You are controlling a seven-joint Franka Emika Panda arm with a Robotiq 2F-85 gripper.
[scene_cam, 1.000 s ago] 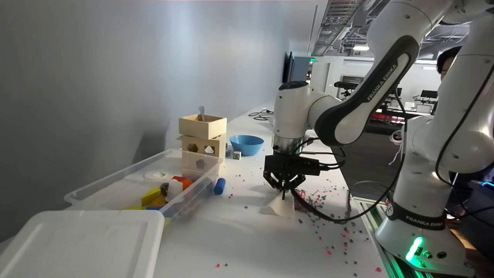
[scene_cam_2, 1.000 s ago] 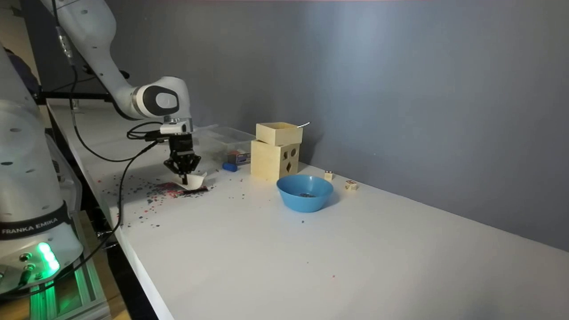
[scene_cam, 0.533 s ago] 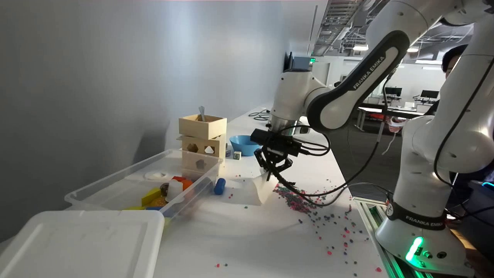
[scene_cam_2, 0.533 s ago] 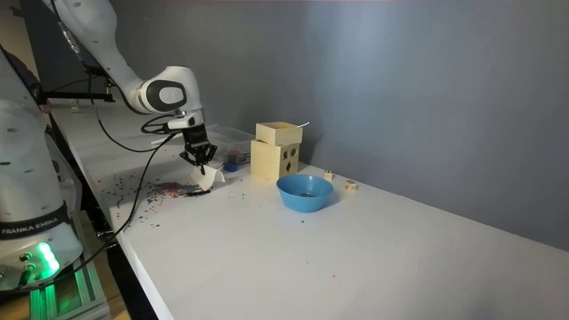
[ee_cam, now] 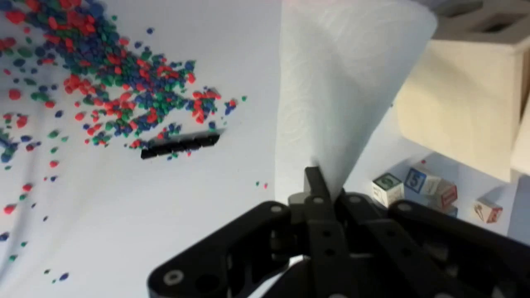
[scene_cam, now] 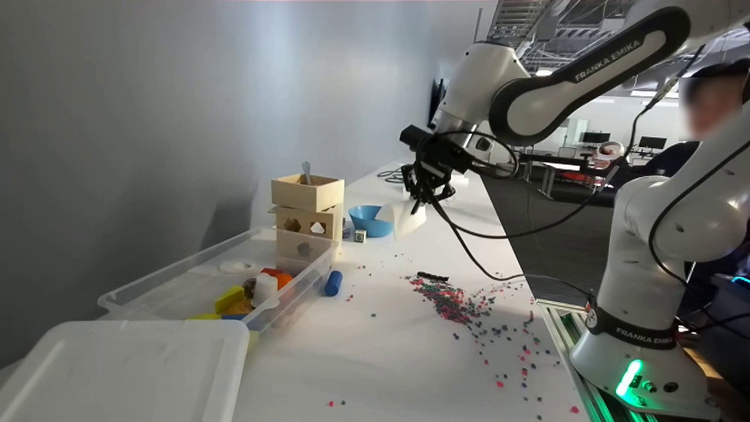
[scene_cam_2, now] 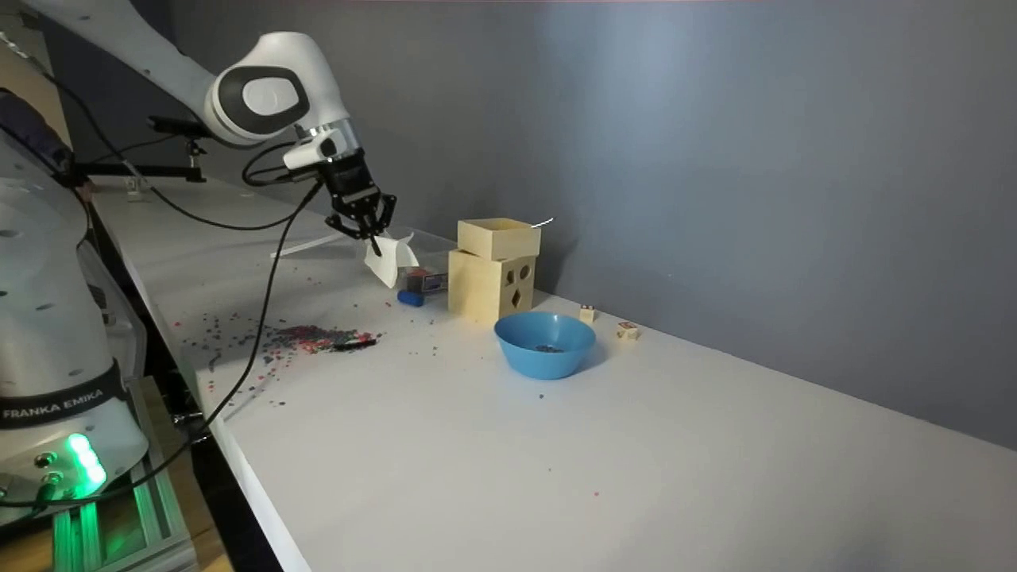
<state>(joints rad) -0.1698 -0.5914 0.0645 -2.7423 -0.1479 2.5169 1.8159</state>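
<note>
My claw [ee_cam: 329,186] pinches the white sheet [ee_cam: 323,82] near one edge. Sheet hangs raised above the bench [scene_cam_2: 715,477], a gap between it and the wooden box [scene_cam_2: 477,290] in both exterior views. From the box toward my base [scene_cam: 668,360]: the red, green and blue bits [ee_cam: 136,87], loosely heaped, with a black strip [ee_cam: 180,145] at the heap's margin. Just beside the box: blue bowl [scene_cam_2: 540,365] and blue cylinder [scene_cam: 334,283]. Near the box, bowl side: lettered blocks [ee_cam: 388,189]. Clear bin [scene_cam: 307,287] on the box's opposite side.

Risks, my judgement: the sheet looks thin and limp; a weak or narrow pinch could let it slip, and a snag could tear it. Its loose end might catch the small tray [scene_cam_2: 481,241] stacked on the box if I swing that way. Lowering carelessly could drag my cable [scene_cam_2: 265,318] through the bits and scatter them.
</note>
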